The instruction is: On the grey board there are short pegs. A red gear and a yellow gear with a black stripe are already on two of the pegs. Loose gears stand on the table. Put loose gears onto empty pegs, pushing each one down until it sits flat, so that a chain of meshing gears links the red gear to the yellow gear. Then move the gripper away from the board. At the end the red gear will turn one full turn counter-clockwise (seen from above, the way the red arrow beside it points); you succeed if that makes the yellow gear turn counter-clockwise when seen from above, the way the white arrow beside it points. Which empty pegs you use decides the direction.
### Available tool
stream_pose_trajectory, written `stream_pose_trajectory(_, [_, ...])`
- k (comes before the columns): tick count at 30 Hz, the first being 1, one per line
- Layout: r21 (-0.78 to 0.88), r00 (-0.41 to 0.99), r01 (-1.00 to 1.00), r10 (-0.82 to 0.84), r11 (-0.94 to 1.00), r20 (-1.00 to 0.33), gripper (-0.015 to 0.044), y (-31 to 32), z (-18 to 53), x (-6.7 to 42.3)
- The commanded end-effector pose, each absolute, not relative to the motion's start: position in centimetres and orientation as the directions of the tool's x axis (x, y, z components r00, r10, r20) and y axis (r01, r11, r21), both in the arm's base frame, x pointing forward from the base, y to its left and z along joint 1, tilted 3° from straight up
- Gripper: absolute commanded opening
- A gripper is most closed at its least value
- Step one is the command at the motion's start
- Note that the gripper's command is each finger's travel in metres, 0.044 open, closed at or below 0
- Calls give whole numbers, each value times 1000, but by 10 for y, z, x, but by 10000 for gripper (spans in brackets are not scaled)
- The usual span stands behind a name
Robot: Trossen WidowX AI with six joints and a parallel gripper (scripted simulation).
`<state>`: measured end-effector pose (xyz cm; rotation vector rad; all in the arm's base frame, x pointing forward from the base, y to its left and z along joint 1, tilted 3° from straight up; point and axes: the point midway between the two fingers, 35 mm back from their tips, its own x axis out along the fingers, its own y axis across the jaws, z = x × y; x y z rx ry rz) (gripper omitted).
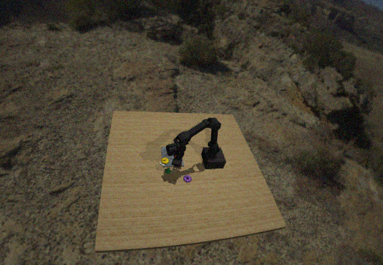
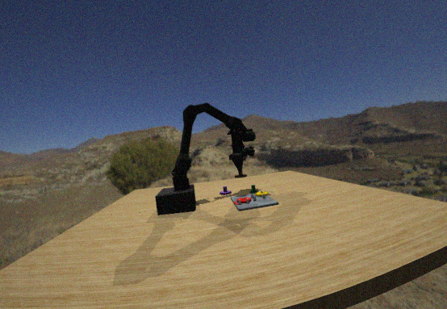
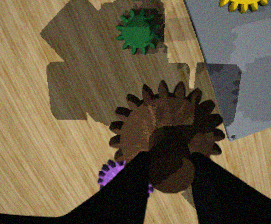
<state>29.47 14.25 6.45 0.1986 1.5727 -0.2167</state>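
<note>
Brown gear up in the grip, clear of the tabletop!

From the left in the wrist view, the purple gear [image 1: 187, 178] [image 2: 225, 191] [image 3: 112, 176] sits partly behind a finger, its knob upright in the exterior view; next the green gear [image 1: 167, 171] [image 2: 253, 189] [image 3: 138, 31] stands on the table [image 1: 145, 212] [image 2: 226, 256] [image 3: 21, 165], open wood between it and the board's edge. Centre now, the gripper [image 1: 177, 164] [image 2: 240, 175] [image 3: 169, 160] is clamped on the brown gear's [image 2: 240, 176] [image 3: 136, 131] knob, teeth spread outward, its axle line near vertical, air beneath! Far right, the grey board [image 1: 164, 153] [image 2: 258, 203] [image 3: 258, 95] carries the yellow gear [image 1: 164, 160] [image 2: 262, 194] [image 3: 244, 5].
</note>
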Motion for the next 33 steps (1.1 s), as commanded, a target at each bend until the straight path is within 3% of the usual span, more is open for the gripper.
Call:
stream_pose_trajectory(1, [-8,-9,267,-6,964,-1000,0,143,78,294])
stream_pose_trajectory(15, [-8,-10,267,-6,964,-1000,0,141,114,289])
stream_pose_trajectory(33, [-11,-7,267,-9,964,-1000,0,106,88,309])
